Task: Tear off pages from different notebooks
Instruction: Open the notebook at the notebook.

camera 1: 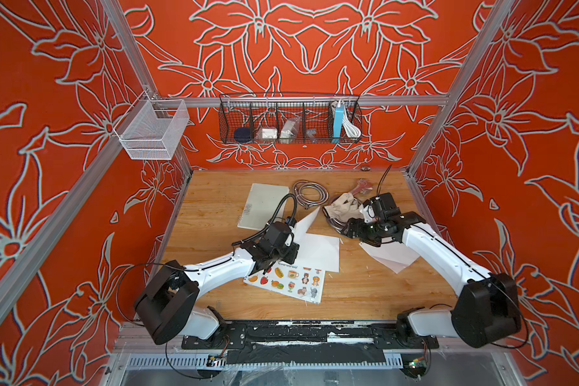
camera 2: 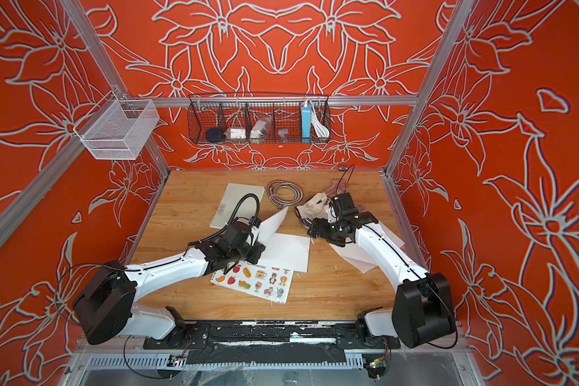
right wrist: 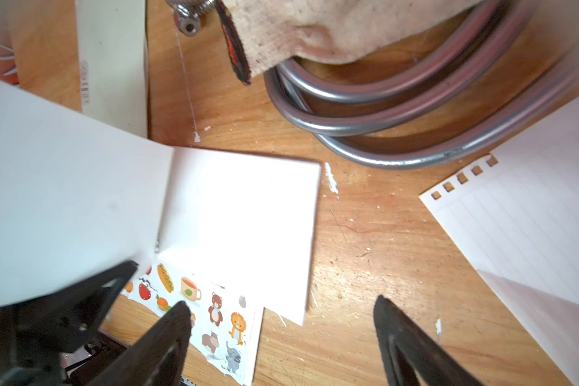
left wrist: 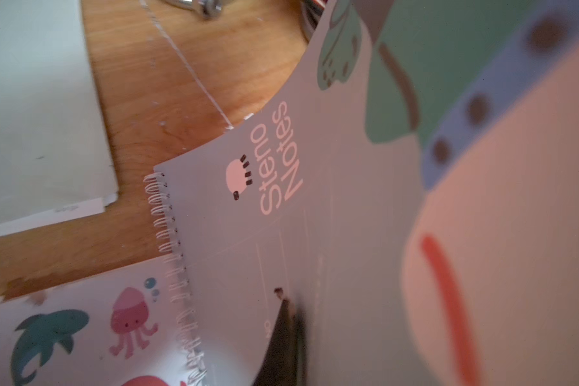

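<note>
At table centre, L gripper [camera 1: 293, 249] is clamped tight on the glossy grey cover of the Steno Notes notebook [left wrist: 234, 234], curled upward; its white wire spiral shows only in L wrist view. R gripper [right wrist: 279, 305] gapes wide, empty, w/ lined square-punched loose page [right wrist: 528, 234] at 4 o'clock

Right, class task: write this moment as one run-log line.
left gripper: shut on notebook cover, lifted | right gripper: open, empty | torn page: loose on table
</note>
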{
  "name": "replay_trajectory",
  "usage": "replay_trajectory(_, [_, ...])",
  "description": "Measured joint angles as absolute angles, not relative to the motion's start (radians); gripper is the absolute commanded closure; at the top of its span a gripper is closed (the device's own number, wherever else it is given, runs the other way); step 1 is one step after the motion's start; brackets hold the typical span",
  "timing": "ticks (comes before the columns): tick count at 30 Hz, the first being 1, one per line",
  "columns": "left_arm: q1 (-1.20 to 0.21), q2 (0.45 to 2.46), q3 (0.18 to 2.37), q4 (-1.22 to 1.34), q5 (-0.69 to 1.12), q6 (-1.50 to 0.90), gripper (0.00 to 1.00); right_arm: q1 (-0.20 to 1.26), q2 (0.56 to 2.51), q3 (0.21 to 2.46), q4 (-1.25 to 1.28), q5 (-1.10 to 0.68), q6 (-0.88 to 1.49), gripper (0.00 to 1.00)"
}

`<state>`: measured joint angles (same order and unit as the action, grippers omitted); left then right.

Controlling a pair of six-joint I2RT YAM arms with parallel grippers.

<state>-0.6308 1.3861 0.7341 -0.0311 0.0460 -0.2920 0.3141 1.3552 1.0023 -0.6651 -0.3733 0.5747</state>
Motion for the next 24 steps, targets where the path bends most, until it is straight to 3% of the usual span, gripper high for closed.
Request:
replay_trajectory(19, [-0.353,1.177,0.529,0.064,0.237,-0.685,0.98,0.364,1.57,1.038,-0.711,-0.471,0.483,0.14])
replay_trajectory(21, [-0.339,1.141,0.525,0.002,0.198,-0.708,0.9,0.374,1.583,1.052,-0.711,-0.473,0.479,0.14])
replay_trajectory(22, [-0.334,1.128,0.524,-0.034,0.177,-0.719,0.79,0.377,1.588,1.056,-0.711,-0.474,0.477,0.14])
replay_trajectory(23, [-0.331,1.116,0.522,-0.086,0.147,-0.732,0.57,0.381,1.593,1.062,-0.713,-0.474,0.476,0.14])
replay_trajectory(24, [-0.331,1.109,0.52,-0.132,0.115,-0.741,0.42,0.385,1.599,1.068,-0.713,-0.475,0.476,0.14])
